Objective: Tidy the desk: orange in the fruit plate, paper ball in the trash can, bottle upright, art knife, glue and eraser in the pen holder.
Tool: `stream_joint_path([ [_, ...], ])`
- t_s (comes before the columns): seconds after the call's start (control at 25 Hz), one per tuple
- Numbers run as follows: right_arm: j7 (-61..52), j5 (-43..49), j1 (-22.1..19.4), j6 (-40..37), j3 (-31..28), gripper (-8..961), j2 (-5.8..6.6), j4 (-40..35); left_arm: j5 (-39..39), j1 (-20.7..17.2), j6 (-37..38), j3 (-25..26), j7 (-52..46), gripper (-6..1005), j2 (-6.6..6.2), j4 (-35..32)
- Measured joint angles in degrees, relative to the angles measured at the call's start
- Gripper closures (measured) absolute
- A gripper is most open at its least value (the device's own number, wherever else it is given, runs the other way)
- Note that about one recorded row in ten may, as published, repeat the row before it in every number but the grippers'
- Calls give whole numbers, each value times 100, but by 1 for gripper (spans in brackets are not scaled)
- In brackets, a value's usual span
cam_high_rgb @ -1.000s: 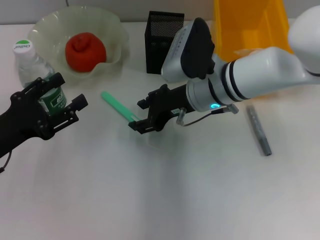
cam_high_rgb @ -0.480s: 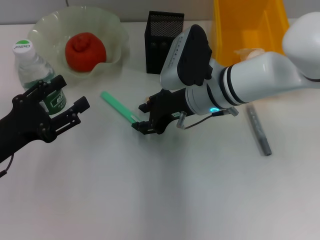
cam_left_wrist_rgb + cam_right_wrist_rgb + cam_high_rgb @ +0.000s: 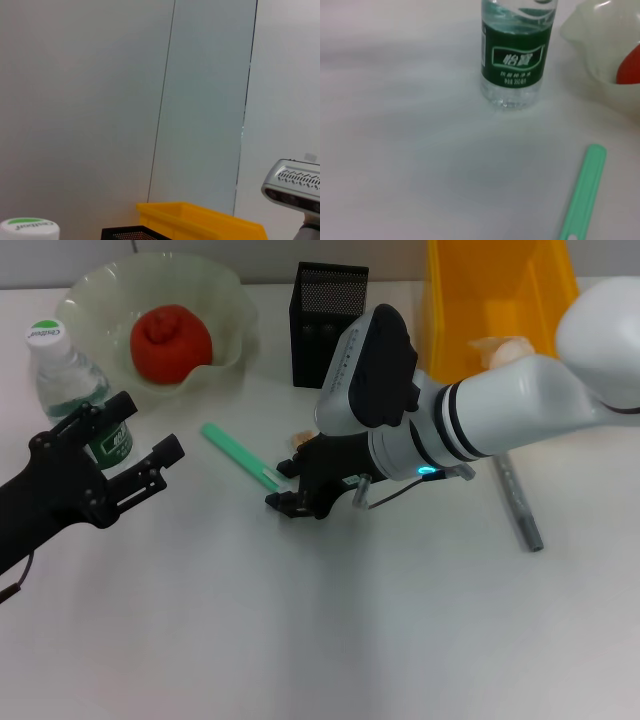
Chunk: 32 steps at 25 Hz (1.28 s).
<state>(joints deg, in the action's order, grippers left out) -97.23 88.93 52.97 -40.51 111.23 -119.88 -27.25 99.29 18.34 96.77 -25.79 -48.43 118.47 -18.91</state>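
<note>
The upright bottle (image 3: 518,55) reads "350ml"; left hand (image 3: 118,453) spread, right hand (image 3: 292,487) half open.

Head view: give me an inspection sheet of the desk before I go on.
Surface: white table, nothing spilled.
Job's things: orange in fruit plate; bottle upright; pale wad, likely the paper ball, in trash can; eraser, green stick and grey stick lie on the table, outside pen holder.
Clutter: nothing seen.
Grippers: left gripper open, beside the bottle, holding nothing; right gripper low at the green stick's near end.
Cables: thin cable looped at the right wrist.
Surroundings: grey wall panels behind the desk.
</note>
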Motion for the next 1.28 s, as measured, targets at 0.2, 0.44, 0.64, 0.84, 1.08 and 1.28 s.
stream_joint_path([
  [0.2,-4,-98,-24,55,38,557,0,-8,-6,1,0,10,43,188,-3,87],
  [0.44,10,-132,-54,66,28,592,0,-20,-24,3,1,16,45,188,-7,89],
  [0.64,16,-132,-69,73,-22,770,0,-18,-32,3,8,24,45,188,-11,90],
  [0.84,15,-132,-167,90,-48,778,16,-129,-49,3,9,24,40,187,-19,87],
  [1.08,22,-28,-491,-150,-457,779,85,-527,-88,3,20,21,-28,187,-37,43],
  [1.28,46,645,-1005,-821,-1401,779,102,-1105,-89,3,29,21,-32,187,-38,38],
])
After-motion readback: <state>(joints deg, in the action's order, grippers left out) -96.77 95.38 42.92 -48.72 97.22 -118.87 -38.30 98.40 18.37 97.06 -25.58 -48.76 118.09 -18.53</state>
